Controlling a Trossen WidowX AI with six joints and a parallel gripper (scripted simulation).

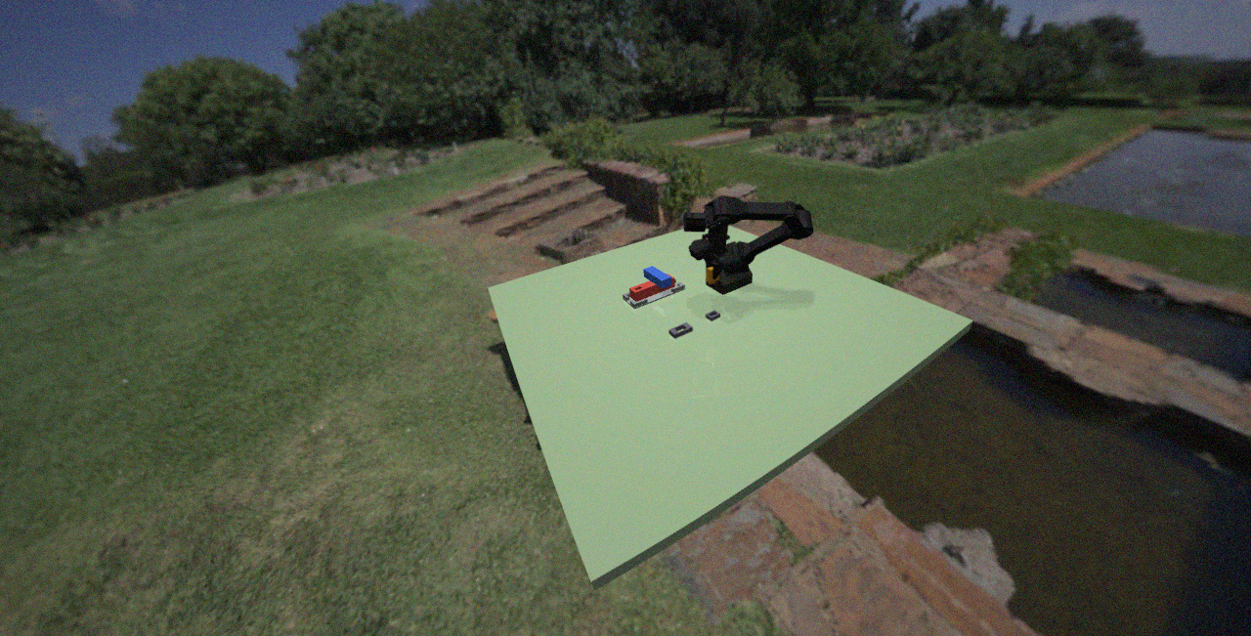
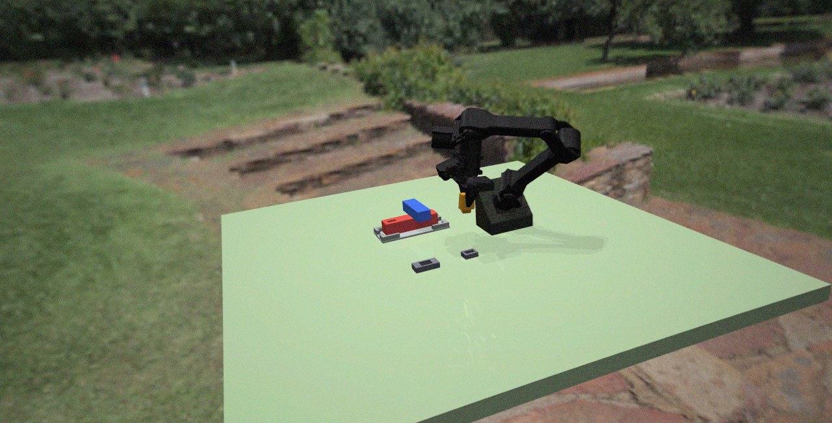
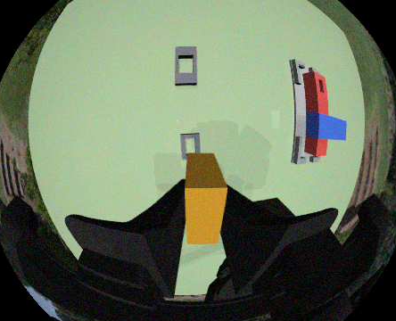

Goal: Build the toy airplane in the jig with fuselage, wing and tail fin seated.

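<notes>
My gripper point(image 3: 200, 185) is shut on the orange tail fin point(image 1: 711, 275) point(image 2: 465, 203) point(image 3: 206, 214) and holds it upright above the table, close in front of the arm's base. The red fuselage point(image 1: 642, 290) point(image 2: 395, 223) point(image 3: 314, 95) lies in the grey and white jig point(image 1: 642, 303) point(image 2: 401, 236) point(image 3: 300, 107) and looks flat. The blue wing point(image 1: 658, 275) point(image 2: 416, 209) point(image 3: 333, 127) lies across the top of the fuselage; its tab is hidden. The small tail socket shows as a dark slot near the fuselage's free end.
A small grey holder point(image 1: 712, 315) point(image 2: 469, 253) point(image 3: 184, 144) stands on the green table point(image 1: 752, 396) point(image 2: 523, 316) point(image 3: 118, 111) with an empty slot. A larger grey holder point(image 1: 680, 329) point(image 2: 426, 265) point(image 3: 185, 79) with an empty opening lies beyond it in the wrist view.
</notes>
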